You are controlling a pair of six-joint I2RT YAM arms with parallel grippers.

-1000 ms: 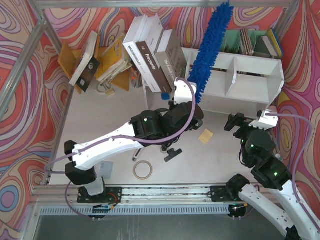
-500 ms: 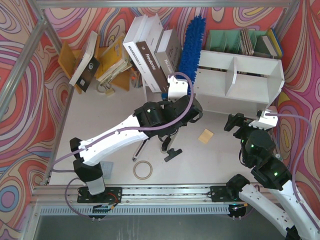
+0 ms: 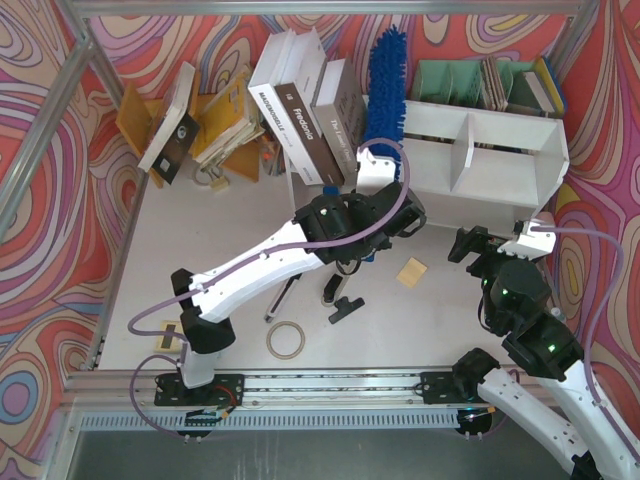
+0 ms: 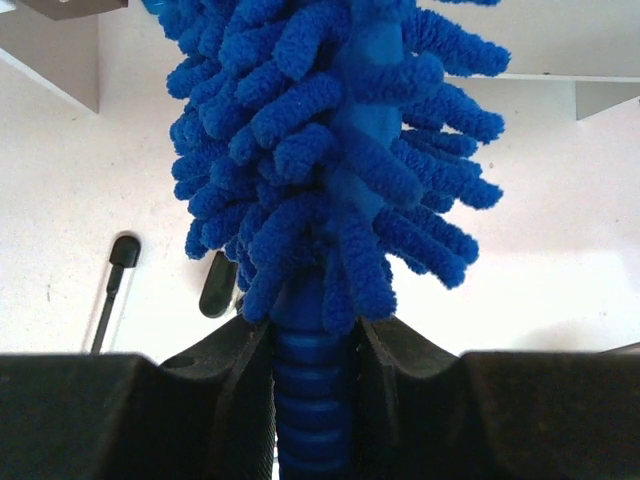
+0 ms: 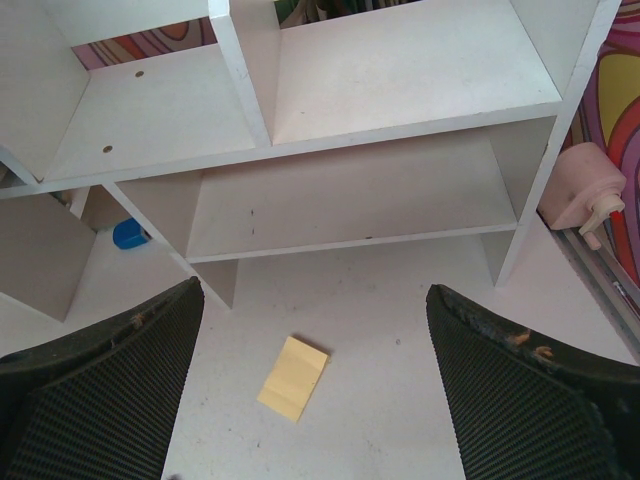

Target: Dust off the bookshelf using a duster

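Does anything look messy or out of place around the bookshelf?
Yes. Books lean in a jumble beside the bookshelf, not on it, and a yellow pad lies loose on the table in front.

The left arm [image 3: 270, 265] reaches far out from its base toward one o'clock, jaws clamped tight on the duster [image 3: 385, 80]. The right arm [image 3: 525, 320] sits folded near its base, wrist aimed at twelve o'clock, jaws spread wide and empty.
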